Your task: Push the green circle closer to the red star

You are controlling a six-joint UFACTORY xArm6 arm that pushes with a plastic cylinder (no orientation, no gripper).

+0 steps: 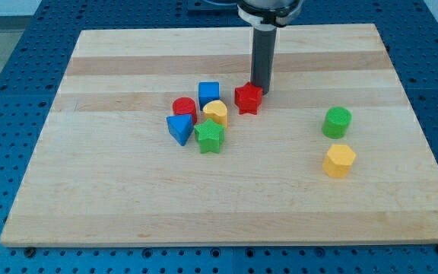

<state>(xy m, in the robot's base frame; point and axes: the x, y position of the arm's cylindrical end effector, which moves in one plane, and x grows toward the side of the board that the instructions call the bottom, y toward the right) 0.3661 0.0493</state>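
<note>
- My tip (261,89), the bare lower end of a dark rod with no jaws and nothing held, stands at the upper right edge of the red star (248,98), touching it or nearly so.
- The green circle (337,122) lies well to the right of the red star and slightly below it, apart from every other block but near the yellow hexagon (339,160) beneath it.
- Judgement: a good push starts with my tip on the circle's far right side, then runs leftward and slightly up towards the star, kept centred so the round block does not slip aside.
- Left of the red star sits a cluster: blue cube (209,93), yellow block (216,113), red cylinder (184,109), blue triangle (179,128), green star (210,137).
- The wooden board (128,205) around the star is bare and level; blue perforated table (6,91) frames it.
</note>
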